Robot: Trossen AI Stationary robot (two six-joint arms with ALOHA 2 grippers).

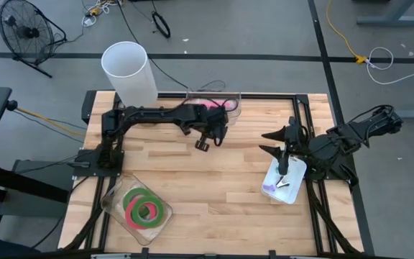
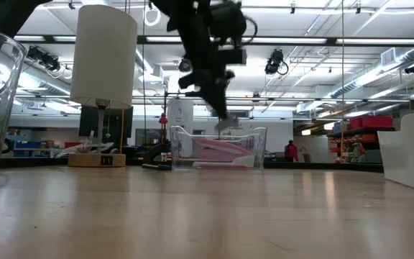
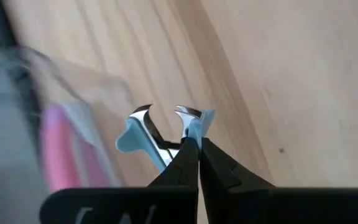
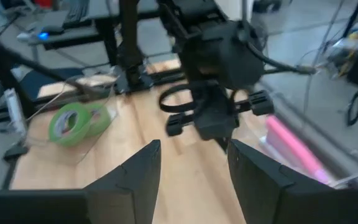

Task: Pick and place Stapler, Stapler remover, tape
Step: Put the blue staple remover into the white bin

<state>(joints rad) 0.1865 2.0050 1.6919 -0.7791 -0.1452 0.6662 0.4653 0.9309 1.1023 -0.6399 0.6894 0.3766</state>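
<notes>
Overhead, table-level, two wrist views; shared table.

Bare wood is lying open across the middle of the table, giving a gripper free passage there. The left arm is stretching along the far edge, blocking the way to the clear bin. A tape tray is sitting near-left, another tray at the right, and a white cylinder is standing far-left.
</notes>
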